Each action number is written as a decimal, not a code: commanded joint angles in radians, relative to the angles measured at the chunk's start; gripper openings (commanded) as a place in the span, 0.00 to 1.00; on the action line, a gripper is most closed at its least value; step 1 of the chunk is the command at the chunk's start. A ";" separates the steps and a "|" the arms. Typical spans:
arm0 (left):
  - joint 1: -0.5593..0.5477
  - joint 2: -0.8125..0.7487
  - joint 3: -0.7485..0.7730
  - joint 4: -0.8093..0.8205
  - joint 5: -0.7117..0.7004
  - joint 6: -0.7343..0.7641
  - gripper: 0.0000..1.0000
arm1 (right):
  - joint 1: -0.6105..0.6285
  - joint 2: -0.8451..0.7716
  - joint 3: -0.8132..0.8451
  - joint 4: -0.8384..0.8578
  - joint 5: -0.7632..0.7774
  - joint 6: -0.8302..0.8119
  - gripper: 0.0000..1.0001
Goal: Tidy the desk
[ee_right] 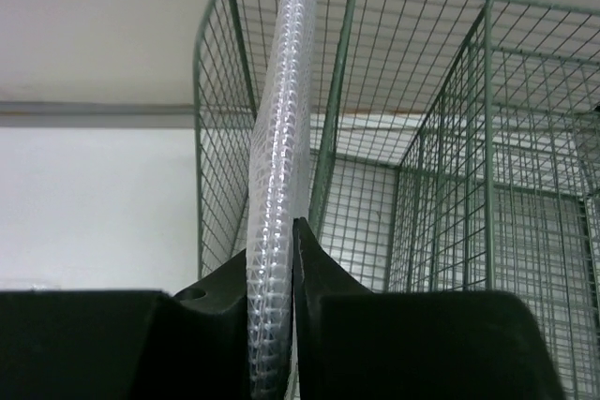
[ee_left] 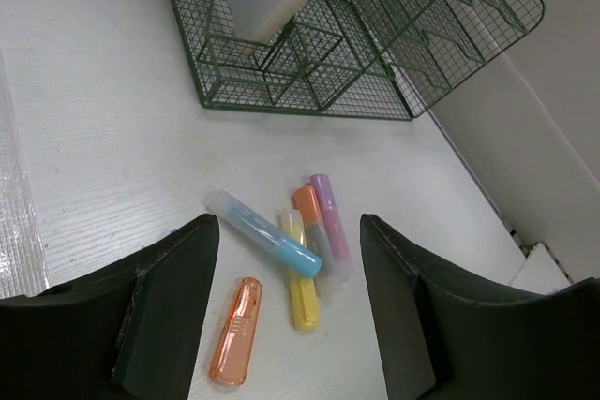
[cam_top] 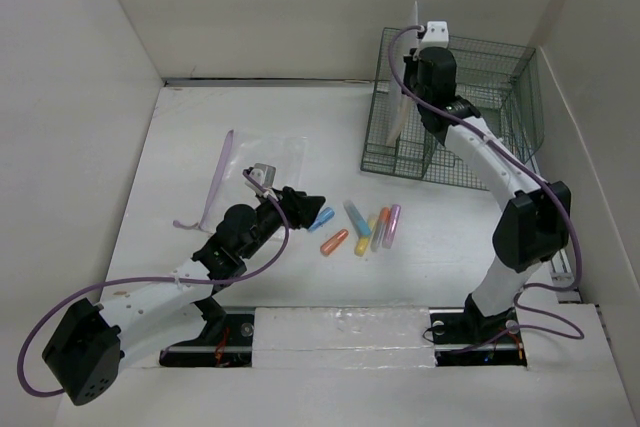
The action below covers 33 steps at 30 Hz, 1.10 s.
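1. Top external view: shows the desk [cam_top: 300,117] whole, a matte white top filling the enclosure floor under both arms, with a dark green wire rack [cam_top: 400,162] standing at its far right corner.
2. Writing: any print on the marker barrels too small to read in either view that shows them.
3. Right wrist view: shows the right gripper [ee_right: 272,255] closed on a translucent sheet [ee_right: 278,91], both fingers [ee_right: 323,274] pressed flat against it. Brings out a fine bubble-grid texture on the sheet, not resolvable from above. Rack mesh close behind.
4. Top external view, on the sheet's pose: upright on edge, leaning slightly, lower end down at the rack's left side. Left wrist view: puts a pale sheet behind the rack's front mesh; exact compartment not clear.
5. Left wrist view: shows the left gripper [ee_left: 286,227] open, jaws wide apart, hanging over the desk with markers framed in the gap.
6. Marker count by view:
   - Six from top external: a blue marker [cam_top: 321,218] just beside the left fingertips (contact not clear), an orange marker [cam_top: 334,242] near it, then a cluster of four markers [cam_top: 379,230] lying side by side towards the right arm.
   - Six from left wrist: orange one, the cluster and a sliver of the blue one.
7. Seen from top external only: a purple strap [cam_top: 218,172] and a clear pouch [cam_top: 285,152], both flat on the desk beyond the left gripper.
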 commanded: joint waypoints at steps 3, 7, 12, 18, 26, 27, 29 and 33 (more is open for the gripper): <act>-0.005 -0.025 -0.007 0.047 -0.021 0.006 0.57 | -0.009 0.011 0.037 -0.003 -0.016 0.038 0.40; -0.005 -0.033 -0.005 0.038 -0.036 0.009 0.57 | -0.009 -0.027 0.007 0.009 0.033 0.048 0.65; -0.005 -0.030 0.002 0.025 -0.058 0.007 0.58 | 0.002 -0.113 -0.021 0.014 0.069 0.045 0.85; -0.005 -0.022 0.068 -0.102 -0.193 -0.027 0.58 | 0.022 -0.263 -0.075 0.011 0.064 0.061 0.97; -0.005 -0.010 0.173 -0.232 -0.361 -0.142 0.66 | 0.153 -0.406 -0.292 0.080 0.003 0.129 0.19; 0.016 -0.003 0.180 -0.238 -0.369 -0.155 0.67 | 0.176 -0.406 -0.312 0.086 -0.014 0.137 0.12; 0.044 0.008 0.197 -0.243 -0.366 -0.198 0.68 | 0.262 -0.376 -0.340 0.103 -0.058 0.160 0.01; 0.099 0.034 0.211 -0.240 -0.382 -0.237 0.67 | 0.383 -0.252 -0.369 0.144 -0.097 0.209 0.00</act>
